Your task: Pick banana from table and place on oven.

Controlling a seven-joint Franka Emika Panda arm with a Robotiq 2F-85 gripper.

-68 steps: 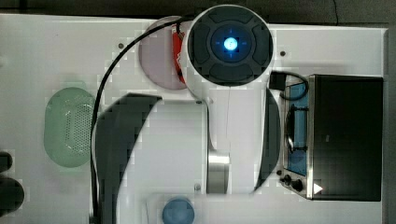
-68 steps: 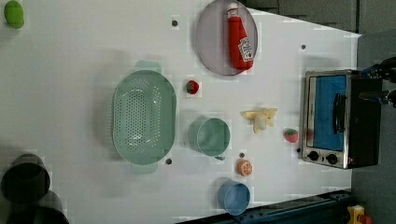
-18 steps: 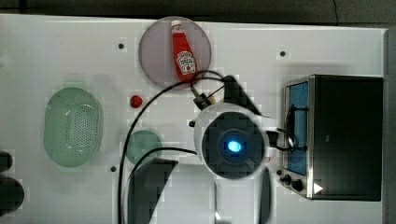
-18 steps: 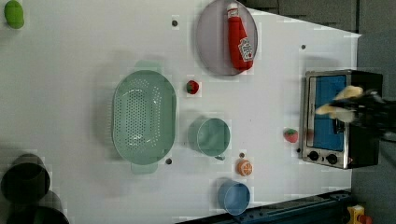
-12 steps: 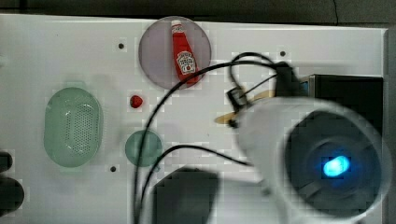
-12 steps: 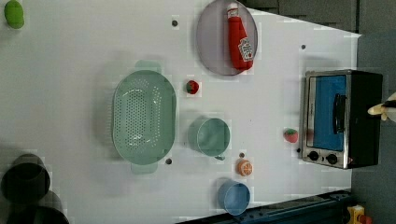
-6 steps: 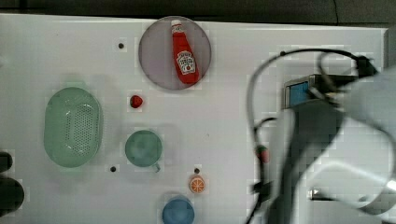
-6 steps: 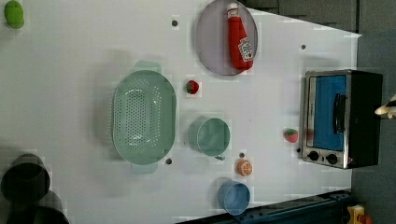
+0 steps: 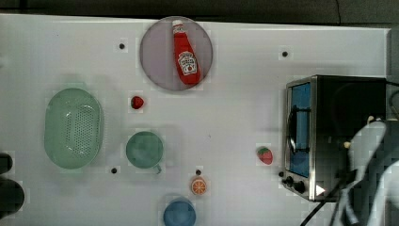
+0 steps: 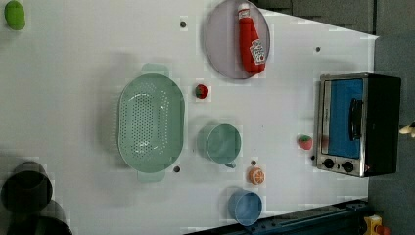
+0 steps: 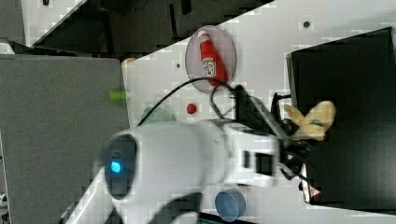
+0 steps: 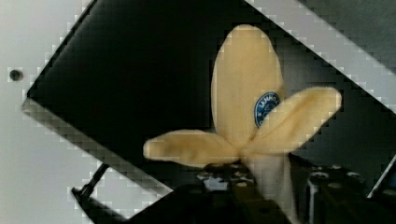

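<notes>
Holding the banana [image 12: 247,107] over the oven [image 11: 345,116] now — I've got the gripper [image 11: 299,135] closed partway around its lower end, and in the wrist view the pale yellow fruit with its peeled flaps and small blue sticker sticks out from the fingers against the oven's black top. I can't tell from any view whether the banana touches that surface or hangs just above it.

In the right view my white arm [image 11: 187,158] reaches across the table [image 11: 261,51] and the banana sits over the black lid, at its left edge. From the left view I catch just a pale tip of it [image 10: 407,129] at the left view's right edge, past the oven [image 10: 359,125].

Down on the table [image 9: 235,103] in the top view, the strawberry [image 9: 265,155] lies near the oven's [image 9: 329,136] glass door, the orange slice [image 9: 199,186] sits just above the blue cup [image 9: 179,214], and the teal mug [image 9: 145,149] stands beside the green colander [image 9: 74,128]. The ketchup bottle [image 9: 185,54] lies on the round plate [image 9: 155,61], with a small red piece [image 9: 137,102] between plate and colander.
</notes>
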